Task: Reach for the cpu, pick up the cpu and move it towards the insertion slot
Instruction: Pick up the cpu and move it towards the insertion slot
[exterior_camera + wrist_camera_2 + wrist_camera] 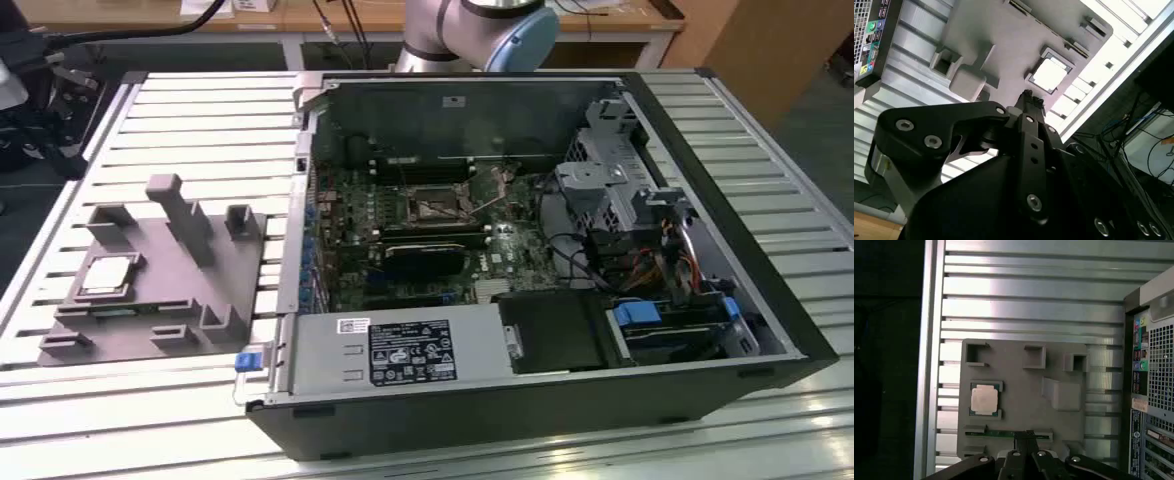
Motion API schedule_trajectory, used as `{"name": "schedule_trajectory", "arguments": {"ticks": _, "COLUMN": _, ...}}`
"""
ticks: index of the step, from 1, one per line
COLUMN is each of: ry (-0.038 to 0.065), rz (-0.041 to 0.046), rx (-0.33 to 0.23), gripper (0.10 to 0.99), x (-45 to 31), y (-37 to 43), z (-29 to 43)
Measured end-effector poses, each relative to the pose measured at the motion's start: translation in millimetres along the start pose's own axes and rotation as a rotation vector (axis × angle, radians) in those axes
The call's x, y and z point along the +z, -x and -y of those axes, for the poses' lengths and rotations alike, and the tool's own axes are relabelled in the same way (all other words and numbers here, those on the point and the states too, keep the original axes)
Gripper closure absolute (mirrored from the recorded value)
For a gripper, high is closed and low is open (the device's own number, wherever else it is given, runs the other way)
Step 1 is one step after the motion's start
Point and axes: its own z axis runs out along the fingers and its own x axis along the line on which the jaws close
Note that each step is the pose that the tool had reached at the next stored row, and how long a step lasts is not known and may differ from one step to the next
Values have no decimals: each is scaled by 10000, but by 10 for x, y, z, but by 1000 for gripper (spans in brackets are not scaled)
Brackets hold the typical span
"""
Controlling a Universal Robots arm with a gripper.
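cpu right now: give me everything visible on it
The cpu is a small flat square chip with a pale, shiny metal lid and a thin green board edge around it. It lies flat, lid up, seated in a square pocket of the grey plastic tray, which sits on the slatted table at the exterior view's left of the open computer case. Only the tray touches it; the gripper hangs above the tray, apart from it.

Open from above over the cpu [107, 276] on the grey tray [147, 312]; tall post [183, 218] near, low blocks [214, 318] round the edges. Down to the insertion slot [437, 207], top-down only: case walls [454, 108] around, black card [424, 262] just beside, drive cage [607, 195] near.
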Motion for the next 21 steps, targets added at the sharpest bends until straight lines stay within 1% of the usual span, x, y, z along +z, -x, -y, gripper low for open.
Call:
{"name": "schedule_trajectory", "arguments": {"ticks": 7, "ry": 1, "rz": 1, "rx": 0, "gripper": 980, "x": 5, "y": 0, "z": 0}}
{"name": "schedule_trajectory", "arguments": {"ticks": 18, "ry": 0, "rz": 1, "rx": 0, "gripper": 980, "x": 98, "y": 0, "z": 4}}
{"name": "schedule_trajectory", "arguments": {"ticks": 21, "ry": 0, "rz": 1, "rx": 0, "gripper": 980, "x": 147, "y": 0, "z": 6}}
